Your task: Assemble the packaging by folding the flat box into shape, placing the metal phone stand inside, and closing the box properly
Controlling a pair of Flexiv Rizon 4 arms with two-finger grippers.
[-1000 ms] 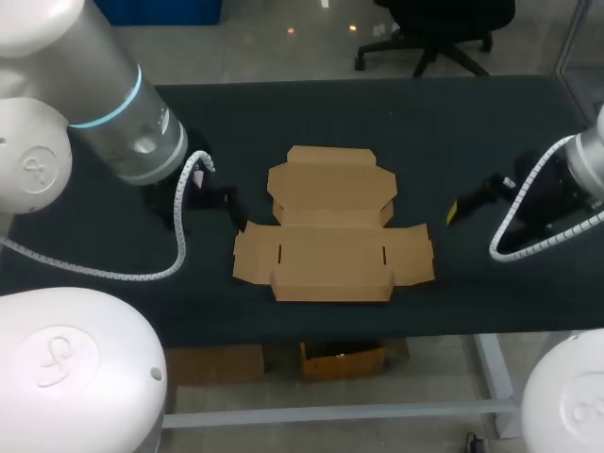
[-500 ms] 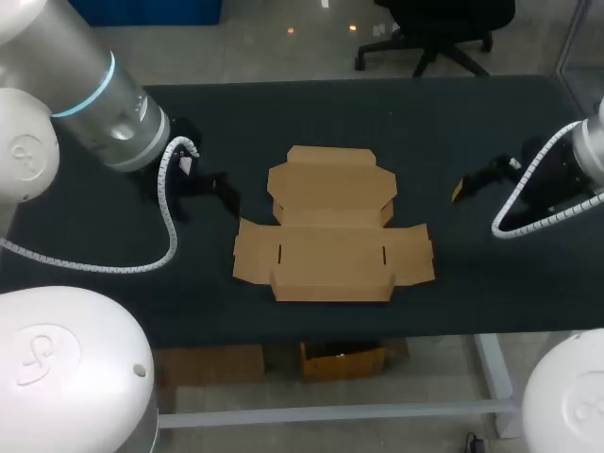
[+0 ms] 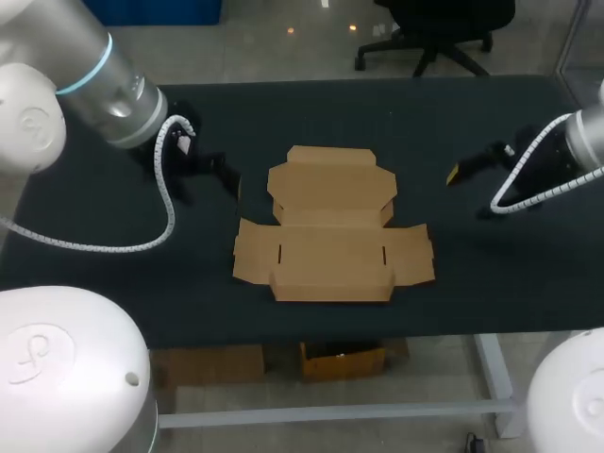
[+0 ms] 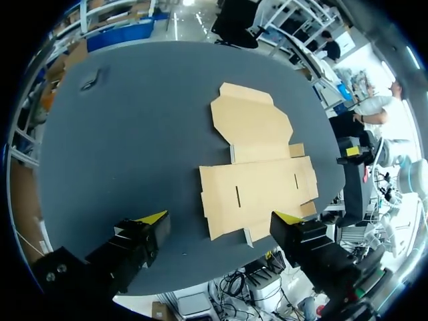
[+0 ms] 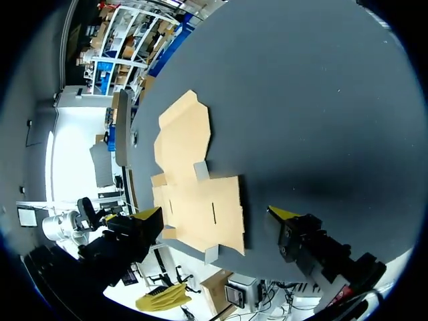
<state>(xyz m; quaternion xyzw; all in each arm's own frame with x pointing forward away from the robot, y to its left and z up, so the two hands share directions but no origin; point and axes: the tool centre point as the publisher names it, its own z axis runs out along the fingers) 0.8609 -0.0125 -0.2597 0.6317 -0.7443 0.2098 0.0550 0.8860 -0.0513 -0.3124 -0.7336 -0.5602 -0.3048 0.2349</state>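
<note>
Head view shows our flat box point(image 3: 332, 231) lying unfolded in the middle of the worktop point(image 3: 472, 274). Folding, loading the stand and closing all remain. Our left hand point(image 4: 221, 217) and right hand point(image 5: 214, 212) hang wide open and empty, flanking it.
</note>
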